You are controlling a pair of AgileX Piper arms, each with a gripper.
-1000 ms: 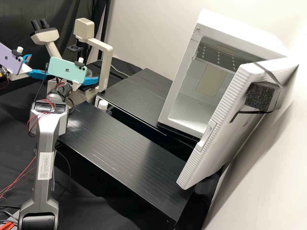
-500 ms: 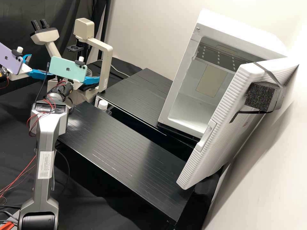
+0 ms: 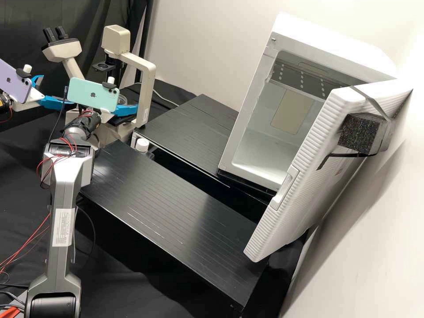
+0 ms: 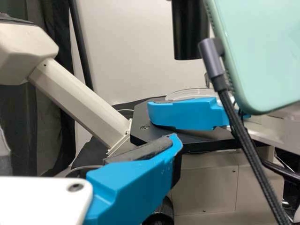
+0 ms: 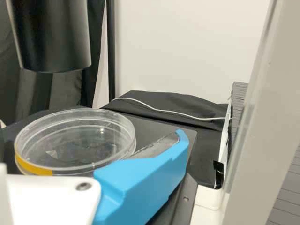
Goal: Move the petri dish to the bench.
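In the high view, the teal phone (image 3: 93, 95) hides part of my right gripper (image 3: 126, 110) and the petri dish (image 3: 123, 100); the edge cuts off my purple phone (image 3: 15, 84). My right wrist view crops the black tube (image 5: 51, 37), and that gripper covers some of the dish's rim.
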